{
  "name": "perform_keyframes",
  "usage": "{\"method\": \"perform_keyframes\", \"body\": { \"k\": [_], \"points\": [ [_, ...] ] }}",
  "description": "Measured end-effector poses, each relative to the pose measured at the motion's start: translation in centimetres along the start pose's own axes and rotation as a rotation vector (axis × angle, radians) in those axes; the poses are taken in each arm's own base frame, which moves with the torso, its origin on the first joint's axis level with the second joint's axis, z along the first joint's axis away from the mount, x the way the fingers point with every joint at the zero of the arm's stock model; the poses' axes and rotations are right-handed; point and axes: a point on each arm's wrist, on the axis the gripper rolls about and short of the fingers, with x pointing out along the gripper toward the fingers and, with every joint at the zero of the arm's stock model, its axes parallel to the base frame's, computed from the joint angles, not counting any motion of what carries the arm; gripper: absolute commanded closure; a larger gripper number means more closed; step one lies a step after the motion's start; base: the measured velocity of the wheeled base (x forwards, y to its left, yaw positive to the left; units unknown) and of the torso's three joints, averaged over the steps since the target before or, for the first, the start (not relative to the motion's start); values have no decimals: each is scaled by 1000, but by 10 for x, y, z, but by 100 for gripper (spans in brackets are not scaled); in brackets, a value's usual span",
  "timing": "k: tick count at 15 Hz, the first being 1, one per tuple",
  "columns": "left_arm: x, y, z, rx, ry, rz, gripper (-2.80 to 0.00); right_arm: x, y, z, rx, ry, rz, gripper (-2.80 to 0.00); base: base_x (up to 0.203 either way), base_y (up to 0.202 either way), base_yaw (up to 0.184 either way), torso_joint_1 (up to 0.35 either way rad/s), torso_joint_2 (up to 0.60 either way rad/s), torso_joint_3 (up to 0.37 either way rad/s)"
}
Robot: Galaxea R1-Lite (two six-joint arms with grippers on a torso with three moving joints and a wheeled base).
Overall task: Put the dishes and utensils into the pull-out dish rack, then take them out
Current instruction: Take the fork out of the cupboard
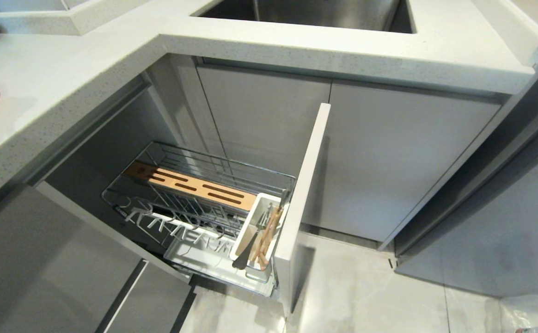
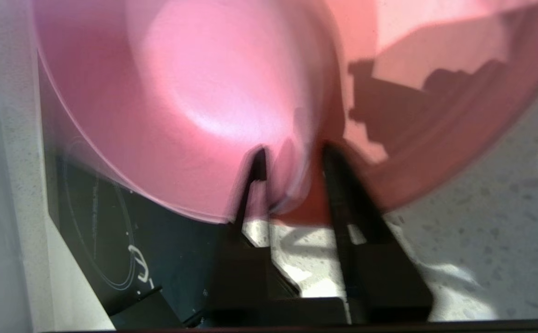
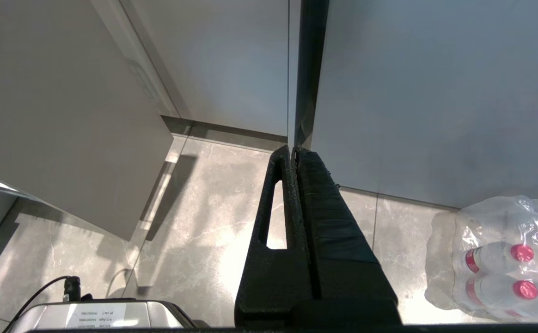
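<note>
While chopsticks (image 1: 269, 231) and fork (image 1: 246, 252) stand in the rack's white caddy (image 1: 256, 217), at 6 o'clock in the head view, both dishes sit on the countertop (image 2: 481, 222) at 9 o'clock. The left gripper (image 2: 292, 155) is apart, straddling the pink bowl (image 2: 181, 92) rim; the plate (image 2: 458, 69) lies beside it. The right gripper (image 3: 293, 150) is together, parked (over floor). I judge this bowl pickup: next, close firmly and lift.

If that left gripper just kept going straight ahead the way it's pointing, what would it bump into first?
Most likely the pink bowl: its rim sits right between the left gripper's parted fingers, so it is already there. The pink plate lies just beside it. The motion blur makes the exact contact hard to judge.
</note>
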Motion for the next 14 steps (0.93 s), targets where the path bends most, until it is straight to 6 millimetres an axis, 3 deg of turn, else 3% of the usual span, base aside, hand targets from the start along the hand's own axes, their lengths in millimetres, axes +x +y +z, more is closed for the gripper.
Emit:
{"method": "perform_keyframes", "body": {
  "k": [8,11,14],
  "points": [
    [-7,7,7,-65,-98,47,-280,0,0,0,0,0,0,0,0,0,0,0,0,0],
    [-22,17,9,-144,-192,90,-280,0,0,0,0,0,0,0,0,0,0,0,0,0],
    [-53,28,4,-261,-348,97,-280,0,0,0,-12,0,0,0,0,0,0,0,0,0]
  ]
}}
